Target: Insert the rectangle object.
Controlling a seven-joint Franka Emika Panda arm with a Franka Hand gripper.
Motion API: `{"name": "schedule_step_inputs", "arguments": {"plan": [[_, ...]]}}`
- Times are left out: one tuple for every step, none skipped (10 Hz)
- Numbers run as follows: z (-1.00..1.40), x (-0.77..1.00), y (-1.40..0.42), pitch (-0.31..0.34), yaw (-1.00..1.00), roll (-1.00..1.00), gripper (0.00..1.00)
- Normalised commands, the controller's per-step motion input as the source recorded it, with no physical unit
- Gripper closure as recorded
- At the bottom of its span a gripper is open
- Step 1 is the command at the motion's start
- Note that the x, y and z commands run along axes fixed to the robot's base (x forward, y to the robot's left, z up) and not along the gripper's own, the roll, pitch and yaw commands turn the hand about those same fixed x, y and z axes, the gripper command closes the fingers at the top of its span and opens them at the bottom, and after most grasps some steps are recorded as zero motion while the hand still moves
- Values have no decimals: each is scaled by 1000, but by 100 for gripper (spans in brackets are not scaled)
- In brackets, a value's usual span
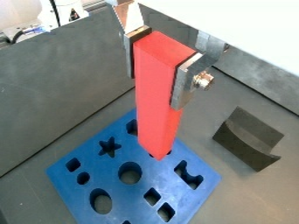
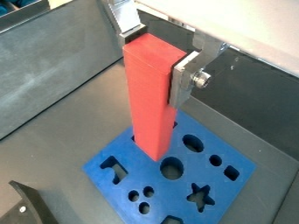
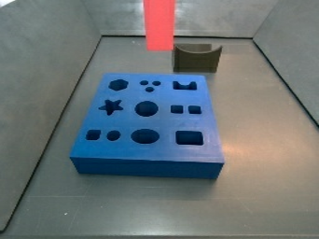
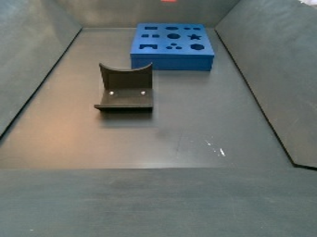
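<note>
Over the grey walled counter (image 3: 149, 201), your tool (image 1: 162, 61) is clamped on the upright rectangle object (image 1: 158, 96), hanging above the blue board (image 3: 149, 159); keep it plumb, align it over the rectangular hole (image 3: 189, 138) near five o'clock, then lower slowly.

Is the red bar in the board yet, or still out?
Out. The red bar, clamped upright in the gripper, hangs above the blue board.

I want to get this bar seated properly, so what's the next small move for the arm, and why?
Probably a small sideways shift before any descent. The claw holds the red bar upright above the blue board. In both wrist views its lower end hangs over the board without clearly sitting over a rectangular hole, so lining it up first seems wise.
</note>
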Motion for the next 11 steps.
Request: {"name": "schedule_step_inputs", "arguments": {"plan": [[0, 0, 0, 0, 0, -10, 100], [0, 40, 0, 0, 0, -7, 100], [-503, 283, -483, -90, -34, 0, 100], [-691, 206, -826, -103, -300, 73, 100], [-720, 240, -689, -74, -357, 44, 100], [-774, 309, -666, -33, -309, 37, 100], [-880, 374, -660, 0, -274, 66, 100], [-846, 483, -626, 89, -177, 159, 100], [-569, 537, -649, 163, 0, 250, 100], [-494, 534, -531, 183, 26, 320, 100], [-323, 514, -543, 223, 0, 331, 100]]}}
